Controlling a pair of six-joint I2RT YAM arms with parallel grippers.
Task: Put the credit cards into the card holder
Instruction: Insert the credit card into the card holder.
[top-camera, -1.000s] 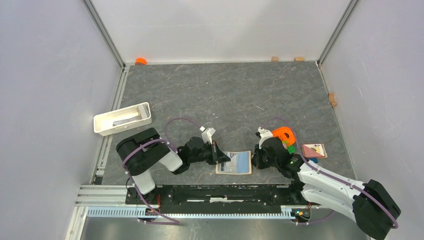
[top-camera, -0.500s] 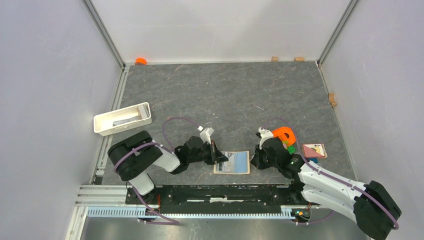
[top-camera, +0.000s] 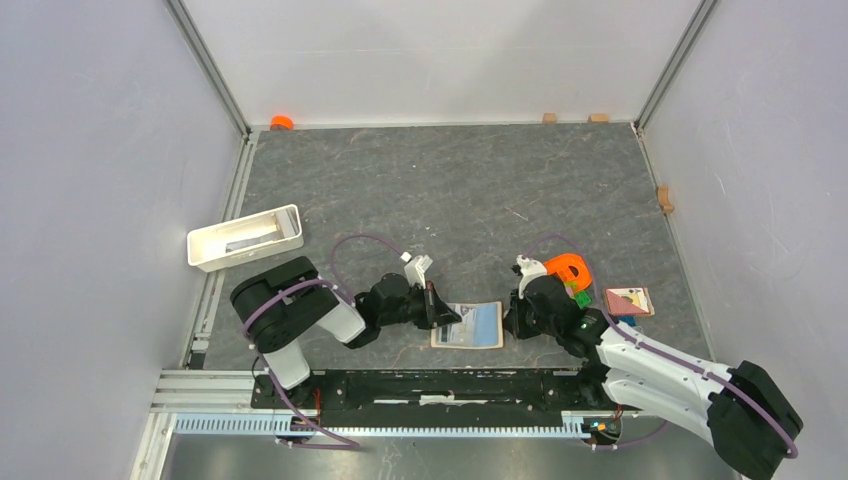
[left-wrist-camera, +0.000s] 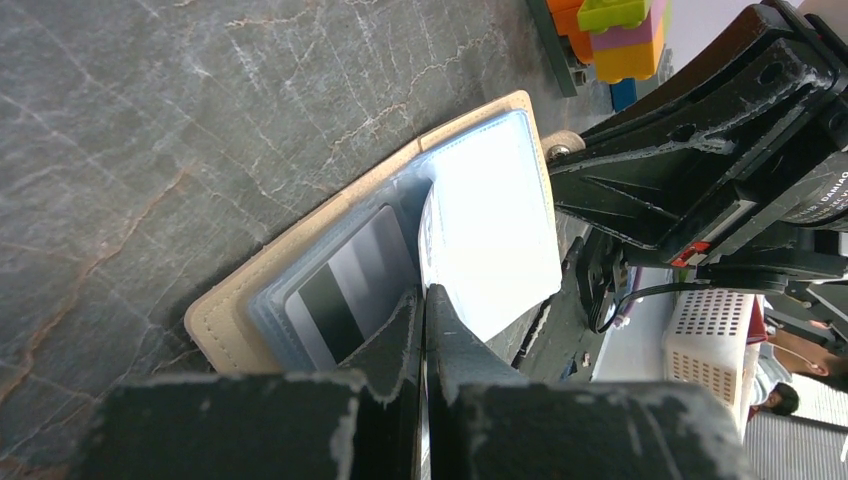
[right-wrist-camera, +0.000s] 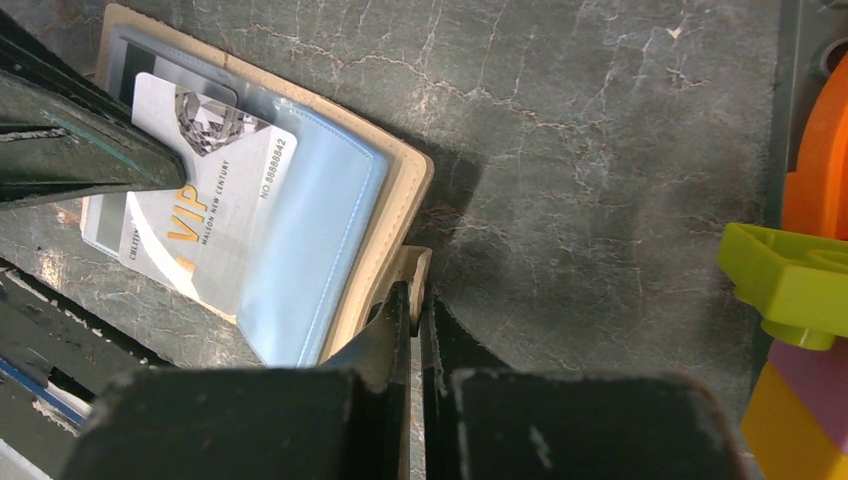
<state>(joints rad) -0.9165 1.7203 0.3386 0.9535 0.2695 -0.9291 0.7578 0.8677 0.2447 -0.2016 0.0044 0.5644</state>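
Card holder lies open on table, close to front edge, btwn the two arms. L jaws at its L side, pinched together on the edge of a pale VIP card. Prob. the card itself, but could be a pocket leaf; angle's poor. That card is tilted over the blue-grey pocket, part-covering it. Striped card sits in a see-through pocket on the other page. R jaws together, clamped on the holder's snap tab at its R edge, tips down near table. Pale card w/ reddish print lies on table well R of holder, near toy bricks. White tray far L, well apart.
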